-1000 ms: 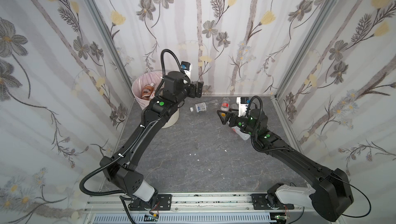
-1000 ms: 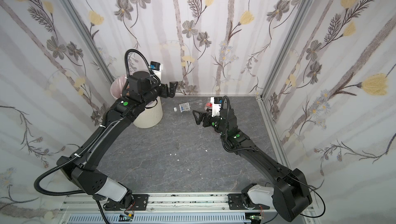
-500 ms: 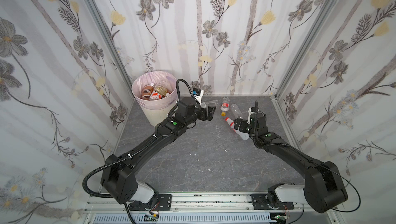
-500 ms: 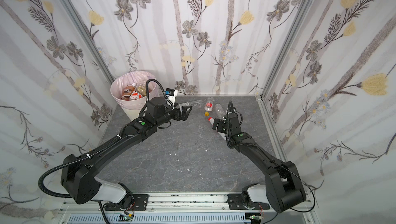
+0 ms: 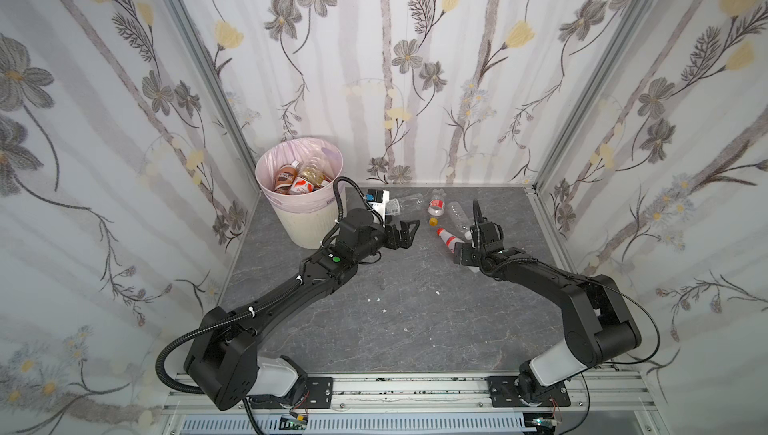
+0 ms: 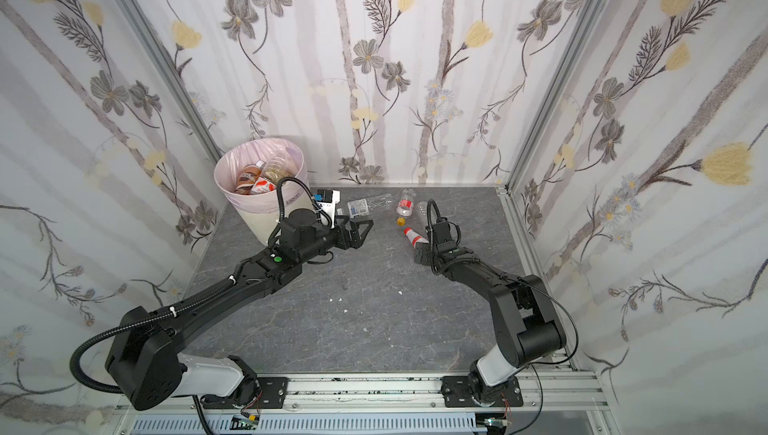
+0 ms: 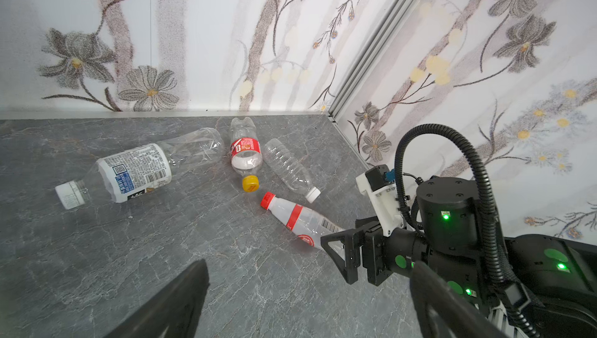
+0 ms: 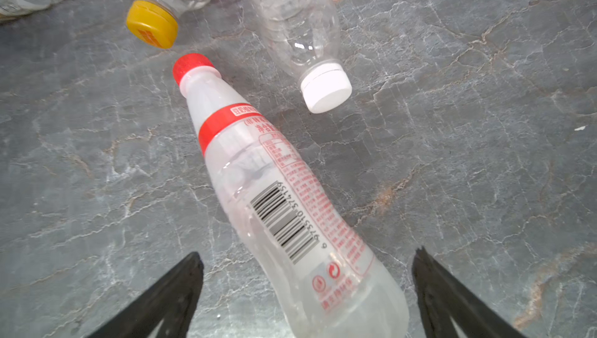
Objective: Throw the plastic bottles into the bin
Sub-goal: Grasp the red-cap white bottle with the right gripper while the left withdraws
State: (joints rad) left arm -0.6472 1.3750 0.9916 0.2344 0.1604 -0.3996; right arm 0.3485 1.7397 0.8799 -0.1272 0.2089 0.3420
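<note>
A milky bottle [image 8: 274, 191] with red cap and red band lies on the grey floor, its base between the wide-open, empty jaws of the right gripper [image 8: 307, 253]. The left gripper [image 5: 406, 232], near the bin [image 5: 305, 227], gapes empty too.

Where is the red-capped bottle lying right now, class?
In both top views the red-capped bottle lies right of centre, cap toward the yellow-capped bottle, its base at the open right claw.

Open floor [image 5: 415, 312] centrally; bottles [image 5: 448, 238] by back wall [image 5: 415, 79], bin [image 5: 305, 227] far-left.
</note>
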